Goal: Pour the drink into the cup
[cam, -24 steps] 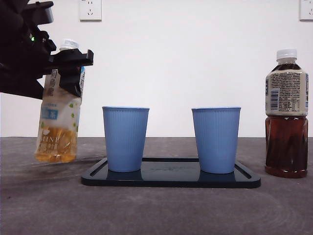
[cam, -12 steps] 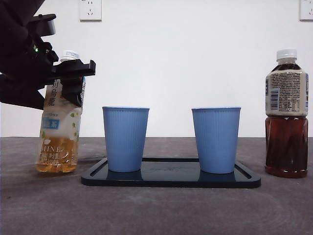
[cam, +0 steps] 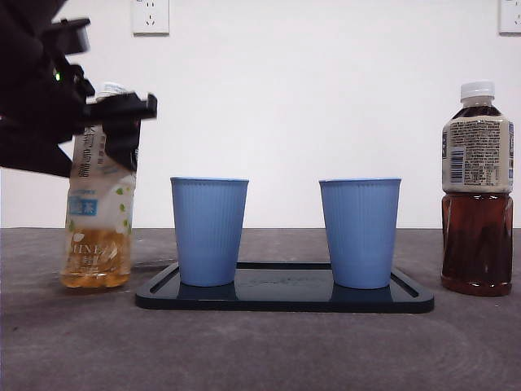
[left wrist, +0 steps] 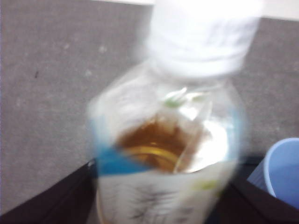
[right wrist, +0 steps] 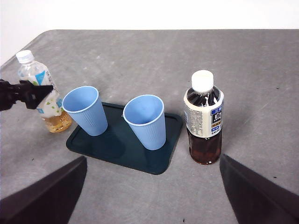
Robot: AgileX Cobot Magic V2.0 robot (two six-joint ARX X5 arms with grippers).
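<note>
My left gripper [cam: 114, 114] pinches the pale tea bottle [cam: 98, 213] near its neck, seemingly resting upright on the table [cam: 260, 342] beside the tray [cam: 285, 295] holding two blue cups [cam: 209, 230]. My right gripper waits high above, jaws spread.

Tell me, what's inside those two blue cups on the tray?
From above, both blue cups on the tray look empty, showing only blue inner walls; their very bottoms are partly hidden by the rims.

You face a plain white wall [cam: 326, 98] with two sockets [cam: 151, 16], behind a grey table [cam: 260, 350].
</note>
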